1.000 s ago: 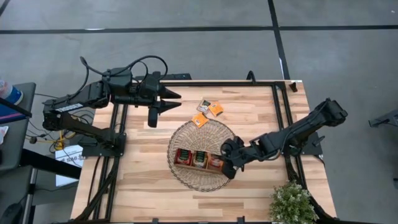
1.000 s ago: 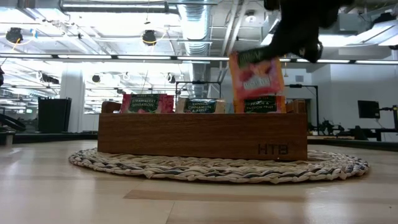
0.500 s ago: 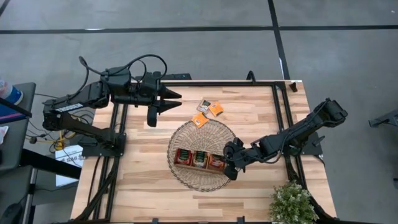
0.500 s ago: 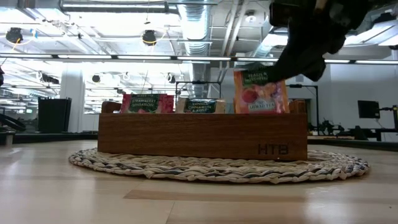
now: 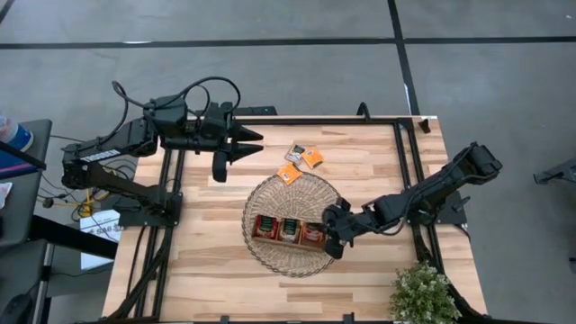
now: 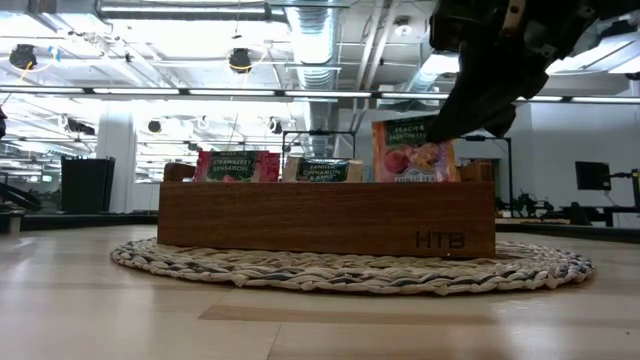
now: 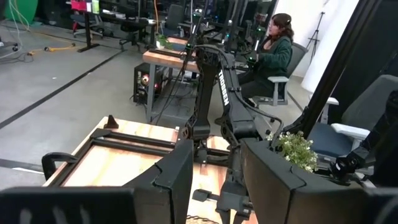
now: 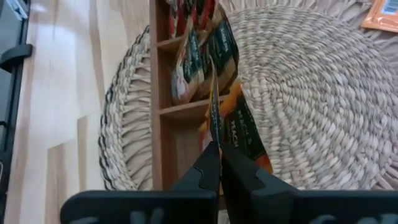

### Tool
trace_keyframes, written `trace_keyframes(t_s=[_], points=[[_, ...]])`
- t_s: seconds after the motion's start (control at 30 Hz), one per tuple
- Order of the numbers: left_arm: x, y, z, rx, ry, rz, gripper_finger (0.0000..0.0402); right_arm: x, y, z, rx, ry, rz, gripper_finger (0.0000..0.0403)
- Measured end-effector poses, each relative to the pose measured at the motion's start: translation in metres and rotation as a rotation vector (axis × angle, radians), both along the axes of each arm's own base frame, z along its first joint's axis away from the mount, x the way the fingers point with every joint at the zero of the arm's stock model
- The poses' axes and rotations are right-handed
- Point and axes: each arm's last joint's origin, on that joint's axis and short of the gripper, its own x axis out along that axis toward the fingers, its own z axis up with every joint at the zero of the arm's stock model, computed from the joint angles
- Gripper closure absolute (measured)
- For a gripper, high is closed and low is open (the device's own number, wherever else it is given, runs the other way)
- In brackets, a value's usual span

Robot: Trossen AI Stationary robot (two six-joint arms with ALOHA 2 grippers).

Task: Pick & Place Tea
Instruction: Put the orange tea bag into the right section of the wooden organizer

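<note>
right gripper (image 8: 217, 163) pinching orange tea sachet (image 8: 239, 134) by its top edge | sachet half down in end compartment of wooden tray (image 6: 325, 218) | handling: light, thin, floppy (edge-grip only, I judge) | left gripper (image 5: 236, 144) part spread, empty, above desk (image 5: 378, 171)
</note>
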Motion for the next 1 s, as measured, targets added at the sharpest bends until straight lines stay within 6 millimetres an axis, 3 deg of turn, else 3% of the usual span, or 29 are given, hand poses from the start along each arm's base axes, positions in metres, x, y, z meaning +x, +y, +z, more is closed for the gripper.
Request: trace_keyframes(t_s=[0.27,0.63,0.83,1.0], points=[[0.000,0.001,0.000,0.017,0.000,0.020,0.0273,0.005,-0.006,-0.003,0.065,0.020,-0.001,0.0396],[0.000,0.001,0.000,0.021,0.000,0.020,0.0273,0.006,-0.008,-0.001,0.085,0.017,0.019,0.0307],[0.000,0.001,-0.003,0.020,0.028,0.020,0.0273,0.010,-0.012,0.025,0.091,-0.002,0.005,0.0287],[-0.001,0.002,-0.010,0.019,0.108,0.065,0.0273,0.008,-0.032,0.059,0.078,-0.010,-0.062,0.0280]])
